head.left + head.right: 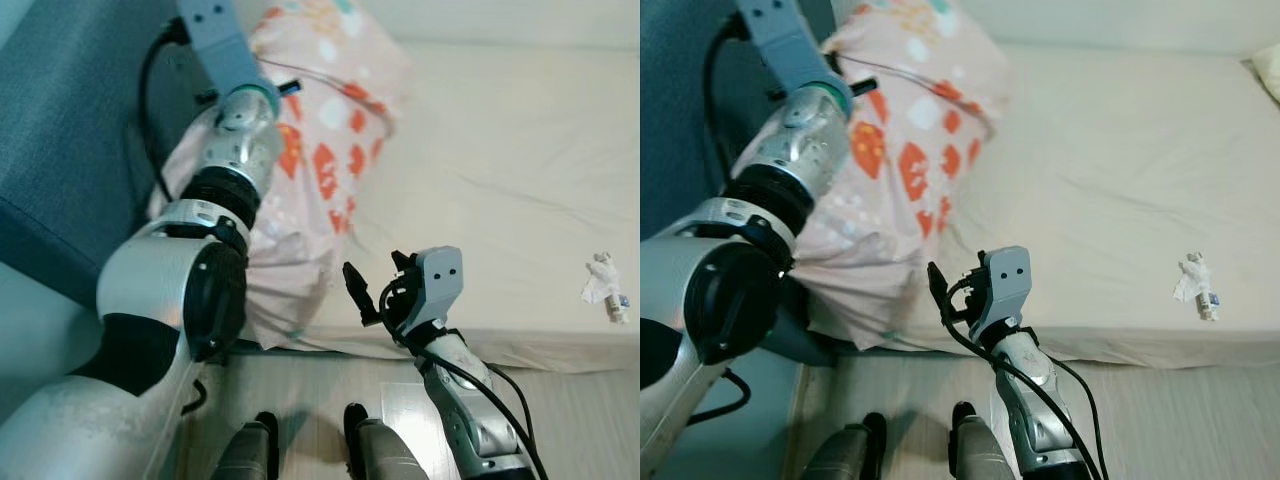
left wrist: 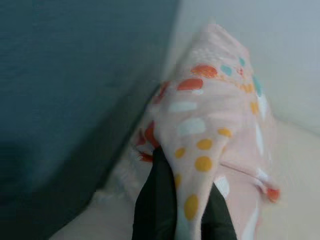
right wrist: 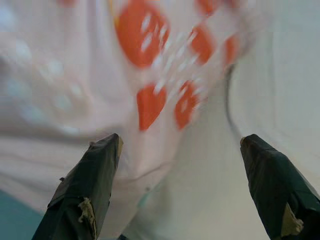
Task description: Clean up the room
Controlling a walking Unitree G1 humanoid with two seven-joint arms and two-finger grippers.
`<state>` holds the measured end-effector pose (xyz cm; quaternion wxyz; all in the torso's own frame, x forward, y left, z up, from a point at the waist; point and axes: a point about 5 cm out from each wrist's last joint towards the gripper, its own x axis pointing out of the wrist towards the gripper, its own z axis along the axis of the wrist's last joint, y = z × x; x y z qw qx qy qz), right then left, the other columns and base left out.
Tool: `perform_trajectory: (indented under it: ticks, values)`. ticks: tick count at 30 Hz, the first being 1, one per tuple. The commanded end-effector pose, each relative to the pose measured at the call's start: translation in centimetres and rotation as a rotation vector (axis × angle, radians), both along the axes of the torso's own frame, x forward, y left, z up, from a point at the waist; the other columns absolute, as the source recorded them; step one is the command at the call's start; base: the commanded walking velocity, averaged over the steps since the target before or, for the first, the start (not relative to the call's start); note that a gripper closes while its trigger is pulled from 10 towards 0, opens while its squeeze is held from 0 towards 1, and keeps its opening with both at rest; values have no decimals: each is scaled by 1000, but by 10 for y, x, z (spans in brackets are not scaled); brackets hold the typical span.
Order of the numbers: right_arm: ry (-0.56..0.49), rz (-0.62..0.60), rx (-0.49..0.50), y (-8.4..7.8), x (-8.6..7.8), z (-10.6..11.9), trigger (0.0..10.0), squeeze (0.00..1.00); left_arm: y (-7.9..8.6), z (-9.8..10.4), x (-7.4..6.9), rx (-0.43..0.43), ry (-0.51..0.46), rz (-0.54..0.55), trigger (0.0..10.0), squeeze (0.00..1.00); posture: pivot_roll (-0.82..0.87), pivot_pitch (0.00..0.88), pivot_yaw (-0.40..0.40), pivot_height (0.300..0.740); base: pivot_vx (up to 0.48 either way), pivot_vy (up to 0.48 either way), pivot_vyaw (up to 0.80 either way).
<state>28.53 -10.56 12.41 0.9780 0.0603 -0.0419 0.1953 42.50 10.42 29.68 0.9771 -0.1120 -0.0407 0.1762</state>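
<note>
My left tool (image 2: pixel 182 210) is pinching the pillow (image 1: pixel 320 150) at the bed's (image 1: pixel 500 170) corner, fingertips hidden; right tool (image 3: pixel 182 192) is gaping empty.

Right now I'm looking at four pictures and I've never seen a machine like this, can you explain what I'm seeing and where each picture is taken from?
This is a humanoid robot tidying a bedroom. Two pictures come from the twin cameras in its head, looking down at a bed; you can see its own feet on the floor. The other two come from cameras on its wrists, each looking along that gripper's two black fingers.

On the cream mattress lies a pink pillow with orange and white spots, against a blue headboard. Farther along the bed sits a small crumpled white scrap, perhaps a tissue or wrapper.

The left gripper is raised to the pillow, its fingers shut on a fold of the fabric. The right gripper hangs open near the bed's edge, facing the pillow and holding nothing.
</note>
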Motion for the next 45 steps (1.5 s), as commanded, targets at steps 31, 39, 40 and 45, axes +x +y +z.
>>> perform_trajectory:
  ticks: [31,39,40,45]
  values:
    - [21,-4,-6,-1,-2,-6,10000,0,-2,-26,-6,584,-107,32,10000,0,-18,236,103,740,0,0,0]
    - [15,2,-2,1,-2,-5,10000,0,-3,-9,-5,463,-196,-169,10000,0,-5,226,106,740,0,0,0]
    - [8,5,1,2,-3,-5,10000,0,-11,-14,-6,413,-204,-272,10000,0,-5,223,109,740,0,0,0]
    - [-76,-3,9,3,-7,8,10000,0,-30,-39,-35,326,-270,-575,10000,0,-6,214,115,740,0,0,0]
